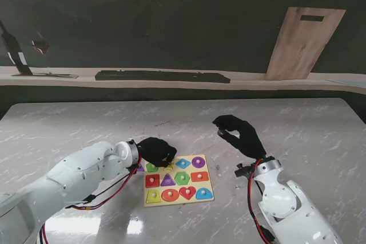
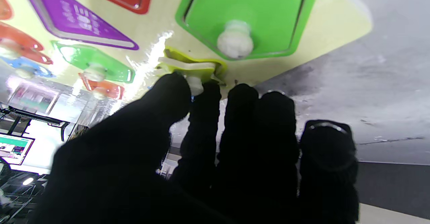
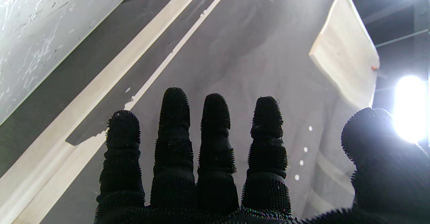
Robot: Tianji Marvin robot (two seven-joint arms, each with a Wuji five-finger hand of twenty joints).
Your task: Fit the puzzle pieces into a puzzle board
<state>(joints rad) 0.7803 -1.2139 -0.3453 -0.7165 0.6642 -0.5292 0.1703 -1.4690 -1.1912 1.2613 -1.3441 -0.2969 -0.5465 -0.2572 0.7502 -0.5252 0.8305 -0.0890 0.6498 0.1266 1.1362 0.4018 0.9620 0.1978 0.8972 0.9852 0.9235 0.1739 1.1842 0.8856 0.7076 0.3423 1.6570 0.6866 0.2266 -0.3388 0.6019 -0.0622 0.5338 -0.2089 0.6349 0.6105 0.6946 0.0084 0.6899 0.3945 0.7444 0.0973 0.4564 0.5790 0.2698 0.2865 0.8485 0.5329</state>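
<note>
The puzzle board [image 1: 178,202] lies on the marble table between my arms, with several coloured pieces seated in it. My left hand [image 1: 155,151] covers the board's far left corner. In the left wrist view its thumb and index finger are shut on the white knob of a yellow piece [image 2: 191,66]. That piece sits tilted at the board [image 2: 336,22] surface, next to the green piece [image 2: 245,12]. My right hand [image 1: 237,135] is raised to the right of the board. Its fingers [image 3: 215,116] are spread and it holds nothing.
A wooden cutting board [image 1: 303,44] leans on the back wall at the far right. A long black bar [image 1: 163,76] lies on the ledge behind the table. A speck of purple [image 1: 140,168] shows by the board's left edge under my left hand.
</note>
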